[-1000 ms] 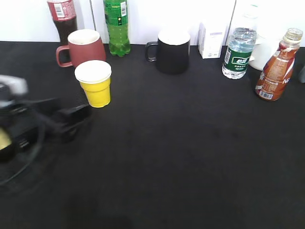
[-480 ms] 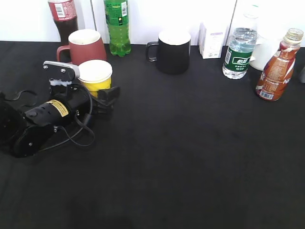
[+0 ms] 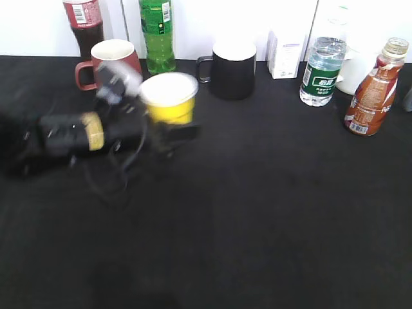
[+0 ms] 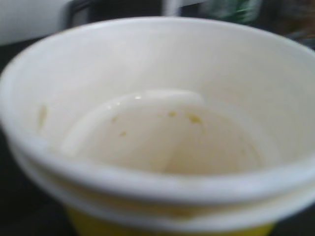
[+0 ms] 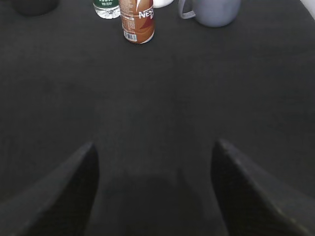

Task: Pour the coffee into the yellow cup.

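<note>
a: where is the yellow cup [image 3: 168, 98]?
b: left of middle in the air above the black table [image 3: 270, 212], in front of the green bottle, upright, with the left gripper [image 3: 168, 129] clamped round its lower half. the arm is motion-blurred, so the grip looks closed on it, though the fingers are hard to make out.
a: inside the cup?
b: white, with a few yellowish specks.
a: and the coffee bottle [image 3: 376, 88]?
b: upright at the far right, beside the water bottle [image 3: 322, 64], well apart from the cup.
a: the right gripper [image 5: 153, 191]?
b: spread wide over bare table, holding nothing, its 2 dark fingers [image 5: 59, 196] well apart.
</note>
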`<state>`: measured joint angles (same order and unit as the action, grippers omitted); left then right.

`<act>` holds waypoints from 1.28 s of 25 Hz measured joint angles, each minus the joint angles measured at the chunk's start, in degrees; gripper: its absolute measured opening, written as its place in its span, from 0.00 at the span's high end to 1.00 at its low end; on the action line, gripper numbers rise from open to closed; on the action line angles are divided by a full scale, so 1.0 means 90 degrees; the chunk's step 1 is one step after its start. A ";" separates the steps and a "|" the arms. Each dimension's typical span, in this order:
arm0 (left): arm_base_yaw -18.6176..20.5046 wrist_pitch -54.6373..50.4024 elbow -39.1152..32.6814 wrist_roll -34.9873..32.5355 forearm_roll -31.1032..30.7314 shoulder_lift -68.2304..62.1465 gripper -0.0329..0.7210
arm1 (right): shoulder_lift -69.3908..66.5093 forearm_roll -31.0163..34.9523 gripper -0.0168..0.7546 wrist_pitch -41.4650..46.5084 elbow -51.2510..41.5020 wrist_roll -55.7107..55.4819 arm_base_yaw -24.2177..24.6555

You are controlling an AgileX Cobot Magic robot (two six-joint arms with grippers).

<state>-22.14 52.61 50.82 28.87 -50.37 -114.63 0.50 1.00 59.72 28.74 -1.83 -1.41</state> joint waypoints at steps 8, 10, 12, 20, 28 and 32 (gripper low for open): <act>-0.0676 0.0252 0.0684 0.0948 -0.1165 0.0012 0.36 | 0.0000 0.0000 0.26 -0.0007 0.0000 0.0000 0.0000; -0.0676 0.0246 0.0684 0.0948 -0.1173 0.0012 0.36 | 0.0000 0.0000 0.26 -0.0007 0.0000 0.0000 0.0000; -0.0676 0.0246 0.0684 0.0948 -0.1173 0.0012 0.36 | 0.0000 0.0000 0.26 -0.0002 0.0000 0.0000 0.0000; -0.0676 0.0529 0.0684 0.0955 -0.1173 0.0012 0.36 | -0.1633 0.0045 0.26 -0.2514 0.0256 0.0046 0.0000; -0.0676 0.0572 0.0684 0.0961 -0.1173 0.0012 0.36 | -0.4501 0.0042 0.26 -0.9710 -0.1988 0.0203 0.0000; -0.0676 0.0584 0.0684 0.0961 -0.1173 0.0012 0.36 | -0.6364 0.0042 0.26 -1.1379 -0.1999 -0.0514 0.0000</act>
<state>-28.22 57.86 56.97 37.52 -60.92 -114.52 -56.78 1.37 -42.68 10.75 -6.45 -1.41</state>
